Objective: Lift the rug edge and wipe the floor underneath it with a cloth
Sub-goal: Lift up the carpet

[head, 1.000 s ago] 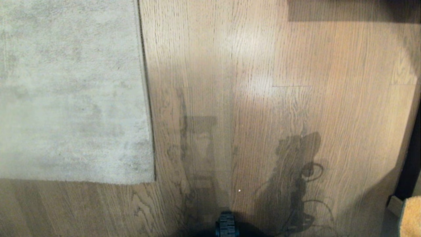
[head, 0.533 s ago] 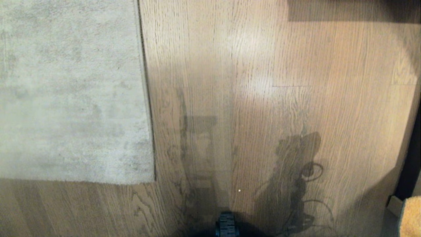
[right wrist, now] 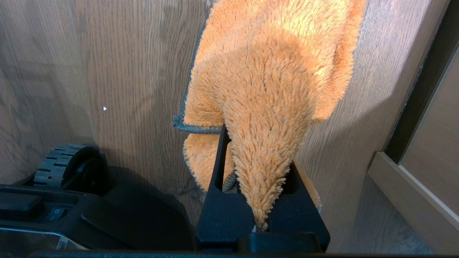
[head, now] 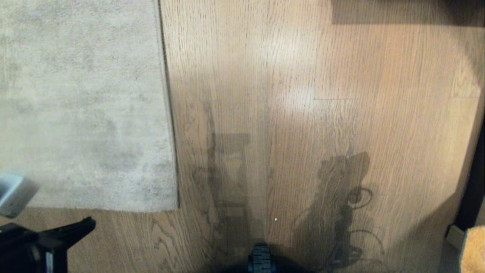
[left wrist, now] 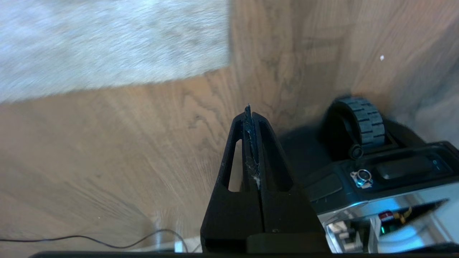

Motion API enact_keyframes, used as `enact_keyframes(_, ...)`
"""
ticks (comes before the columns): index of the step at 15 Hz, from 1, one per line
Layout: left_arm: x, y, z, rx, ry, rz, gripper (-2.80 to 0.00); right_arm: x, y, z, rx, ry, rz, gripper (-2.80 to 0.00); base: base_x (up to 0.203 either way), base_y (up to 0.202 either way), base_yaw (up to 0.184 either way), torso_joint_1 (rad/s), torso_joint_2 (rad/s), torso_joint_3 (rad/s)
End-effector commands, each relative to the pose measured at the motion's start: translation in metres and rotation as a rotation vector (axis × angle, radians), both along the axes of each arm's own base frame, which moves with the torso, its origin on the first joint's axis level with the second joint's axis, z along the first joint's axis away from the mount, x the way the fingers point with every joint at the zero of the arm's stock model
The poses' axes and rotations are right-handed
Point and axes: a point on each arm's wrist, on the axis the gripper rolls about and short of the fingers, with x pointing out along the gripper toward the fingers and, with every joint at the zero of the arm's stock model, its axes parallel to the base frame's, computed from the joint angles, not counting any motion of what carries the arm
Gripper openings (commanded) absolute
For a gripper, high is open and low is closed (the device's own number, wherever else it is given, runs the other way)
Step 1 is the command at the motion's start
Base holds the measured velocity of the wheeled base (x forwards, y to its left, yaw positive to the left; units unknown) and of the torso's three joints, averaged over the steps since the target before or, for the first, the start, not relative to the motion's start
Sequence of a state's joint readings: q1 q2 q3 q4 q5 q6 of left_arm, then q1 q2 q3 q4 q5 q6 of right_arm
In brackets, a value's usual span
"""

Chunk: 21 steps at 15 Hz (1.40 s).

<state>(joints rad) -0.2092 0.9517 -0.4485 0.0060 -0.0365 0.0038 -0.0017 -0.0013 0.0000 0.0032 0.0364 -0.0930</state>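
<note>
Rug edge [head: 168, 113] lies flat on the floor [head: 303, 113], with its square corner [head: 172, 204] undisturbed and no underside exposed; lifting has not begun. Left tool [head: 81, 227] hangs just short of the rug's near border, to the outer side of that corner, above bare planks and apart from the pile. In the left wrist view the left tool [left wrist: 249, 118] has its jaws pressed together with nothing between them, pointed toward the corner [left wrist: 224, 62]. Right tool [right wrist: 260, 200] is clamped on the cloth [right wrist: 272, 79], whose fluffy orange body drapes forward from the jaws with a dark grey trim showing at one side. The cloth [head: 473, 248] sits well away from the rug, at the far side of the robot's base wheel [head: 261, 259] from the corner. Judged status: cloth is in hand, so the wiping means is secured; remaining work is the whole of the lift, the wipe beneath and the lowering of the rug. The left tool must part its jaws before it can take the border.
</note>
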Motion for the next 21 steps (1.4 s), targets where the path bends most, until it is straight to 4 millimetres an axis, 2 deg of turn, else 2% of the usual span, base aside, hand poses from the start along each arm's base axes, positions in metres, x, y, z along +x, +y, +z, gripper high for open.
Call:
enact_keyframes(1, 0.048, -0.02, -0.012, 0.048, 0.135, -0.043, -2.8, 0.0, 0.0, 0.0, -0.001, 0.002, 0.001, -2.8, 0.0, 0.0, 0.0, 0.0, 0.0, 0.0)
enact_keyframes(4, 0.083, -0.039, -0.026, 0.094, 0.149, -0.037, -2.8, 0.0, 0.0, 0.0, -0.001, 0.001, 0.001, -2.8, 0.0, 0.0, 0.0, 0.0, 0.0, 0.0)
enact_keyframes(8, 0.12, -0.062, -0.058, 0.19, 0.162, 0.043, -2.8, 0.0, 0.0, 0.0, -0.002, 0.002, 0.001, -2.8, 0.0, 0.0, 0.0, 0.0, 0.0, 0.0)
enact_keyframes(9, 0.13, -0.067, -0.063, 0.198, 0.145, 0.059, 0.0, 0.0, 0.0, 0.0, -0.001, 0.001, 0.001, -2.8, 0.0, 0.0, 0.0, 0.0, 0.0, 0.0)
enact_keyframes(14, 0.174, -0.087, -0.067, 0.242, 0.089, 0.136, 0.0, 0.0, 0.0, 0.0, -0.001, 0.001, 0.001, -2.8, 0.0, 0.0, 0.0, 0.0, 0.0, 0.0)
enact_keyframes(21, 0.2, -0.096, -0.052, 0.471, 0.101, 0.252, 0.0, 0.0, 0.0, 0.0, -0.001, 0.001, 0.001, -2.8, 0.0, 0.0, 0.0, 0.0, 0.0, 0.0)
